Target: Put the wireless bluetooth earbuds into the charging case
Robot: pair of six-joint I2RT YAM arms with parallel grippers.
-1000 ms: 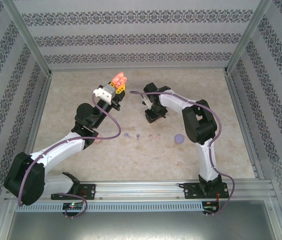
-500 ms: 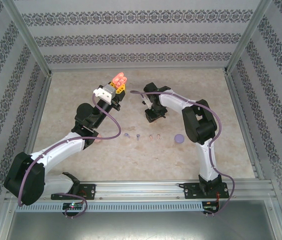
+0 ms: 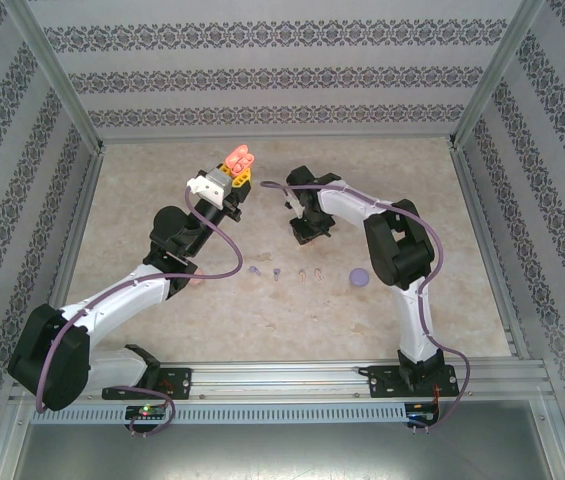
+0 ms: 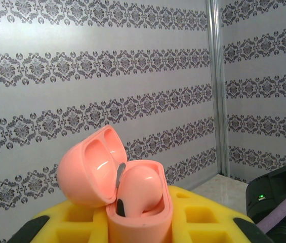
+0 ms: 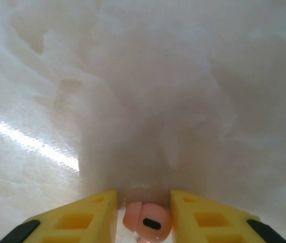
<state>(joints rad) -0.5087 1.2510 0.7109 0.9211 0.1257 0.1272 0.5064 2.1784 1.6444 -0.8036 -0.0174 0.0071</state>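
Note:
My left gripper (image 3: 238, 176) is raised at the back of the table and shut on an orange-pink charging case (image 4: 138, 225). The case's lid (image 4: 89, 167) is open, and one matching earbud (image 4: 141, 186) sits in the case. My right gripper (image 3: 305, 232) points down at the table. In the right wrist view a pinkish earbud (image 5: 148, 221) lies between its yellow fingers (image 5: 82, 218). It is against the right finger, with a thin gap to the left one. Two purple earbuds (image 3: 254, 270) and two pinkish ones (image 3: 303, 273) lie in a row mid-table.
A purple case (image 3: 359, 277) lies right of the earbud row. A pink object (image 3: 198, 281) peeks out beside the left forearm. Patterned walls and metal posts (image 3: 62, 90) enclose the table on three sides.
The right gripper's jaws have narrowed slightly over the table. Both arms otherwise hold still, and the left keeps its grip on the case.

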